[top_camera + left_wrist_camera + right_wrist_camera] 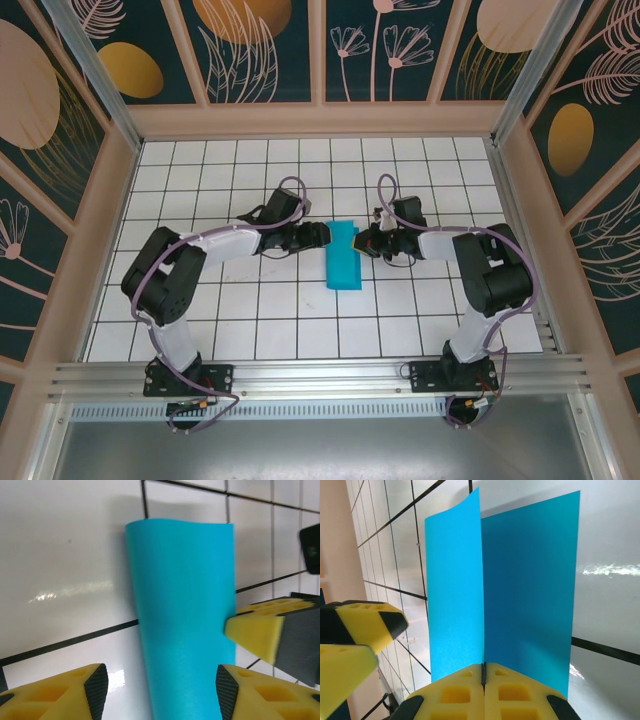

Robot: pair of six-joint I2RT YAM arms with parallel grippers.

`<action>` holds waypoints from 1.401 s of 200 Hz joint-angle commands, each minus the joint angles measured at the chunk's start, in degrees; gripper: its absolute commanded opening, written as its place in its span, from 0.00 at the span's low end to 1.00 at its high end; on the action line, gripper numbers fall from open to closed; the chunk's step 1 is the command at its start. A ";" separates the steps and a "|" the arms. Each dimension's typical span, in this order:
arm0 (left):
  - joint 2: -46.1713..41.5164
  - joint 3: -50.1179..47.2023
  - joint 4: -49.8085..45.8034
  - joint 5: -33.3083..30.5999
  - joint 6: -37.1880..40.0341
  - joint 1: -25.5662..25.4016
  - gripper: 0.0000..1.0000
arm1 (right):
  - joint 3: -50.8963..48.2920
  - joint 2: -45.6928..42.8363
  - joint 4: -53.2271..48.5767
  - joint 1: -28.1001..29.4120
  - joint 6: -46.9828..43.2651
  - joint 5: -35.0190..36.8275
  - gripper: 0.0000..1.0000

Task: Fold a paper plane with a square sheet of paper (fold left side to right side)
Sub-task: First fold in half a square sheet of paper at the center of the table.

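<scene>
The left hand (323, 234) and right hand (364, 243) flank the square sheet of paper (343, 258) closely, leaving only 1 narrow gap between them. The table (290, 320) nearer and farther lies free (the walls (100, 230) stand well apart).

sheet (185, 620) btm cropped, edge behind right tool (483, 675)

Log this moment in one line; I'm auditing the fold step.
stage: mid-fold | square sheet of paper: doubled over | right end effector: shut on sheet | left end effector: open, astride sheet
</scene>
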 commanded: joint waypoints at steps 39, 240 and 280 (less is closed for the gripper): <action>4.96 4.36 -3.61 -0.82 -2.55 -1.88 0.56 | 0.64 -0.61 -2.60 -0.44 -2.40 2.40 0.05; 11.07 9.09 -8.47 -2.86 -1.78 -3.70 0.43 | -0.70 -9.04 -11.96 -4.82 -8.11 13.33 0.42; 12.32 11.50 -12.22 -4.61 0.86 -4.41 0.43 | -1.60 -9.61 -11.67 -5.71 -8.02 13.17 0.43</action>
